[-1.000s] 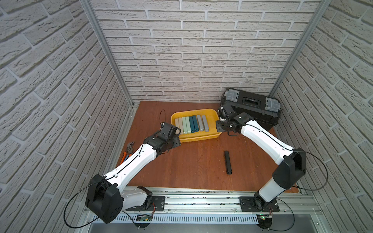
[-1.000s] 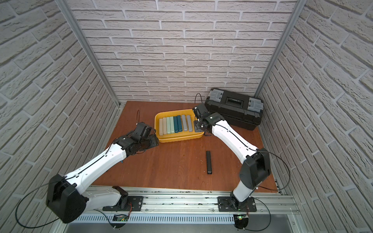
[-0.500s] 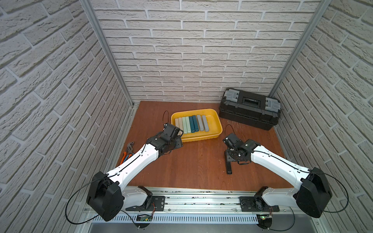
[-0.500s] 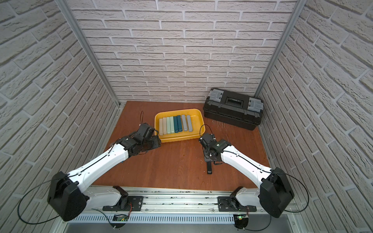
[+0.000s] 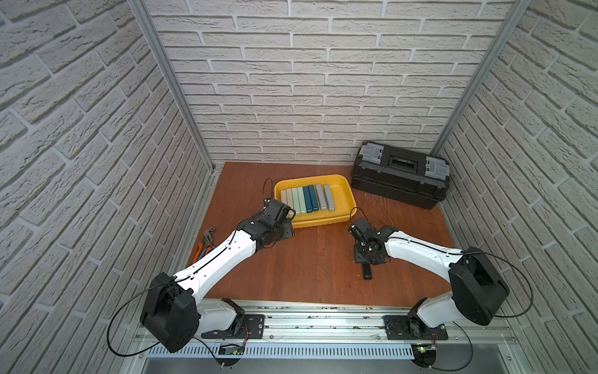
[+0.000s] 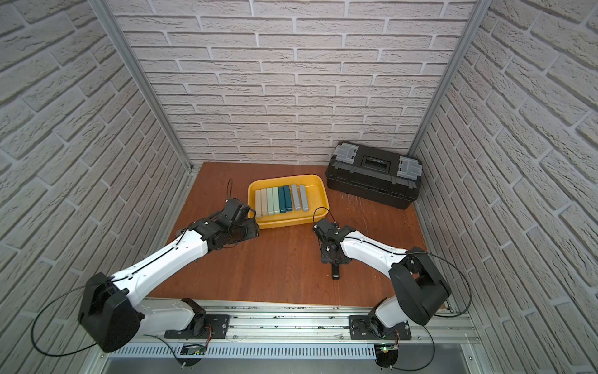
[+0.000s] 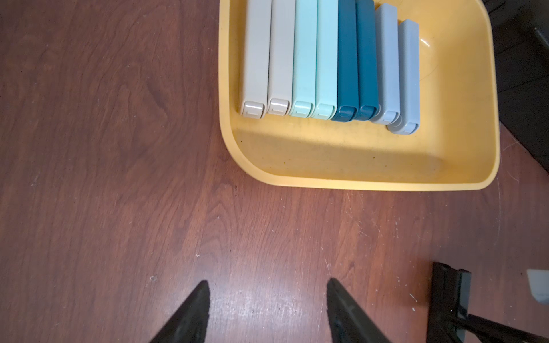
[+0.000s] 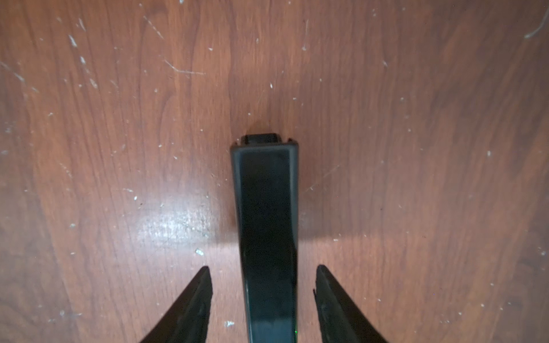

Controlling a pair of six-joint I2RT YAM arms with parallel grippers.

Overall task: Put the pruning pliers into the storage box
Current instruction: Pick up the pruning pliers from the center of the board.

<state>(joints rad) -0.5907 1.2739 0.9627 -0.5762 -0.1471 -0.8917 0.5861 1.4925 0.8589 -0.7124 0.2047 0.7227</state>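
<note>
The yellow storage box [image 5: 318, 221] [image 6: 288, 222] [image 7: 356, 184] stands mid-table and holds several pruning pliers [image 5: 307, 199] [image 6: 281, 199] [image 7: 326, 59] side by side: beige, mint, teal and grey bars. One black bar [image 5: 366, 272] [image 6: 335, 272] [image 8: 267, 208] lies flat on the wood, nearer the front. My right gripper [image 8: 263, 273] [image 5: 365, 260] is low over it and open, one finger on each side with a gap to the bar. My left gripper [image 7: 267, 285] [image 5: 284, 228] is open over bare wood just before the box's near left corner.
A black toolbox [image 5: 399, 175] [image 6: 373, 175] with grey latches stands at the back right, close to the box. Orange- and blue-handled pliers [image 5: 204, 246] lie by the left wall. Brick-patterned walls close in three sides.
My right arm has swung from the storage box's right end forward and down onto the black bar, its jaws now wider. My left gripper has edged slightly toward the box.
</note>
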